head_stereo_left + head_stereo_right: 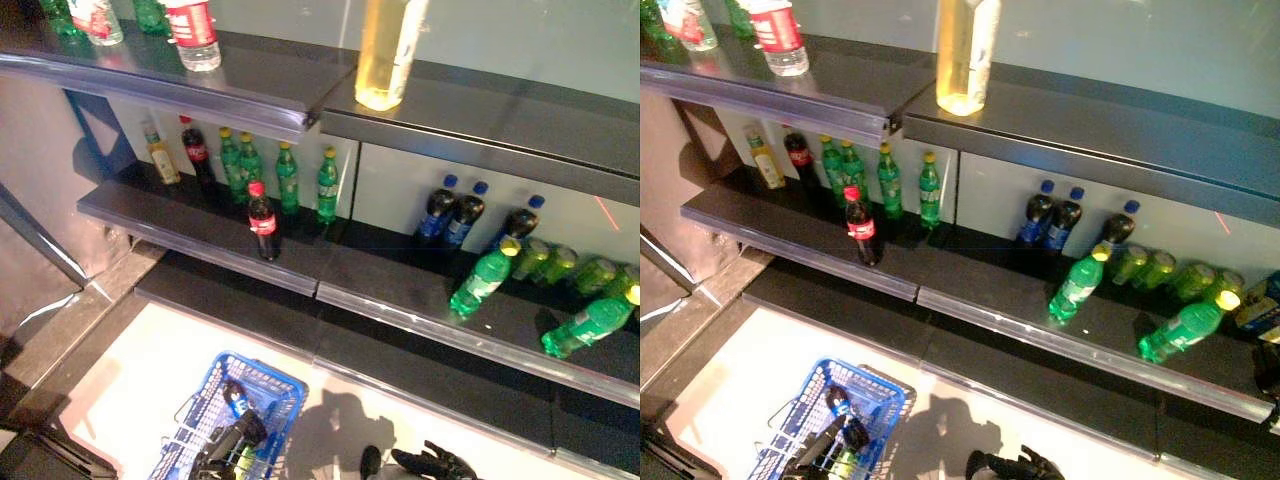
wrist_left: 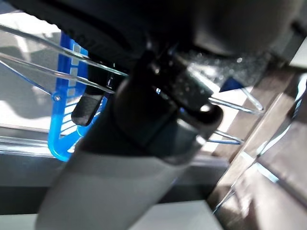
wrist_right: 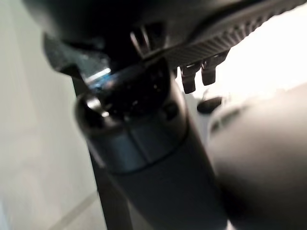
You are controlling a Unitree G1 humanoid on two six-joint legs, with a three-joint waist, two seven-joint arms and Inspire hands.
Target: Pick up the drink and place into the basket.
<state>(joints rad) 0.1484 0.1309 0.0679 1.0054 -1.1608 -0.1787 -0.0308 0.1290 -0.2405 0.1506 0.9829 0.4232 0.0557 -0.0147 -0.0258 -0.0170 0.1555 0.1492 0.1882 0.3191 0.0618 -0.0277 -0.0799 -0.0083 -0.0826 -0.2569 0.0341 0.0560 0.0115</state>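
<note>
The blue basket (image 1: 262, 392) hangs low at the lower left, in front of the shelves. My left hand (image 1: 232, 438) is shut on its thin wire handles (image 2: 45, 71). Inside the basket lie a dark drink with a blue cap (image 1: 235, 398) and something green. My right hand (image 1: 432, 463) is low at the bottom middle, fingers spread and empty, over the pale floor. On the middle shelf a cola bottle with a red cap (image 1: 262, 222) stands alone near the front edge. Green bottles (image 1: 287, 178) stand behind it.
Dark bottles with blue caps (image 1: 450, 215) stand further right on the middle shelf (image 1: 200, 235). Green bottles (image 1: 482, 280) stand upright there. A tall yellow bottle (image 1: 385, 50) and clear bottles (image 1: 195, 35) stand on the top shelf. A low dark ledge (image 1: 400, 365) runs below.
</note>
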